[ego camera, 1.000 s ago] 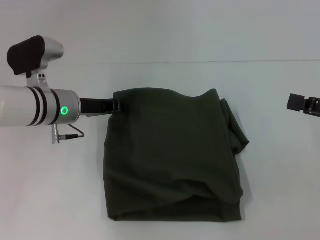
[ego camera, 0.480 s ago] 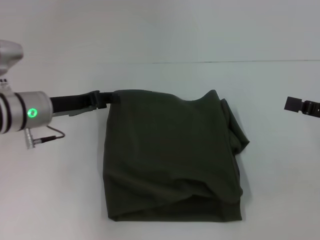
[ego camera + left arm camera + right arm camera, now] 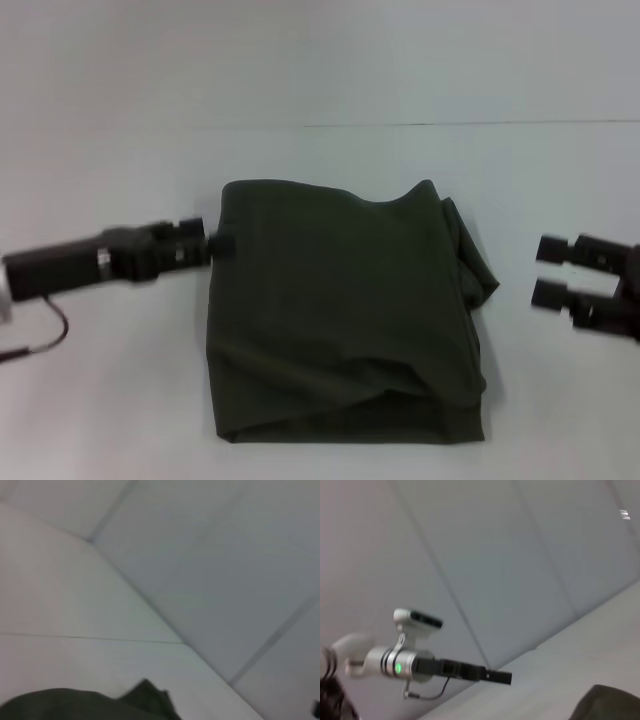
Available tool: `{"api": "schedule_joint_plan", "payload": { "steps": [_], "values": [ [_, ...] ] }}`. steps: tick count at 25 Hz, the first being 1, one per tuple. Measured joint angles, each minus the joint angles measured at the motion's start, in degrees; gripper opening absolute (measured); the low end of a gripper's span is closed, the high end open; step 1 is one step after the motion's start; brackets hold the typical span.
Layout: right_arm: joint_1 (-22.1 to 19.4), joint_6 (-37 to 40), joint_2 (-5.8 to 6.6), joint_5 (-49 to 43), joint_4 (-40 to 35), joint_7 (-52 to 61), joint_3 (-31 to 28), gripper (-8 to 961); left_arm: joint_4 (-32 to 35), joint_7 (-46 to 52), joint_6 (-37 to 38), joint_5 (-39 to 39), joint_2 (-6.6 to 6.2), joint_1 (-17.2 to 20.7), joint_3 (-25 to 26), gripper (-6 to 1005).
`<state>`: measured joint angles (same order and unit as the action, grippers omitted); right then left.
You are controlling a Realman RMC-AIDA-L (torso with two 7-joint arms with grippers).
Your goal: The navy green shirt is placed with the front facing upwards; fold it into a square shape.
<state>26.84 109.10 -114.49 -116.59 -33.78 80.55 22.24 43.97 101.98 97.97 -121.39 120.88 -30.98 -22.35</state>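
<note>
the left end effector (image 3: 222,242) was a dark, blocky unit on a slim black forearm, its tip right at the left edge of the navy green shirt (image 3: 345,310), about level with the upper third of the cloth; whether it touched the fabric could not be told, and its fingers were too blurred and too bunched together to say if they were parted or closed. the same arm appeared in the right wrist view as a long black bar with a silver collar and a green light (image 3: 503,677). the right end effector (image 3: 550,270) sat at the right border of the head view, well apart from the shirt; two squared black finger blocks stood one above the other with a clear gap between them, so it was open and held nothing, and the rest of it was cut off by the frame.

the shirt lay on the pale, smooth desk (image 3: 110,400) as a roughly square folded pad of matte dark olive cotton, plain side up, with soft creases near its front edge and layered folds bulging out along its right side. only corners of it showed in the wrist views (image 3: 75,705) (image 3: 610,705).
</note>
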Motion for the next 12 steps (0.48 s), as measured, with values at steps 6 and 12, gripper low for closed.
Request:
{"api": "schedule_joint_plan", "payload": {
  "steps": [6, 12],
  "values": [
    [-5.87, -1.04, -3.41, -0.04, 0.71, -15.42, 0.82, 784, 1.32, -16.2, 6.69, -1.7, 1.97, 6.03, -0.25, 915],
    [-10.06, -5.39, -5.01, -2.12, 5.87, -27.26, 1.75, 785, -0.68, -24.58, 3.53, -8.83, 3.35, 8.77, -1.0, 952]
  ]
}}
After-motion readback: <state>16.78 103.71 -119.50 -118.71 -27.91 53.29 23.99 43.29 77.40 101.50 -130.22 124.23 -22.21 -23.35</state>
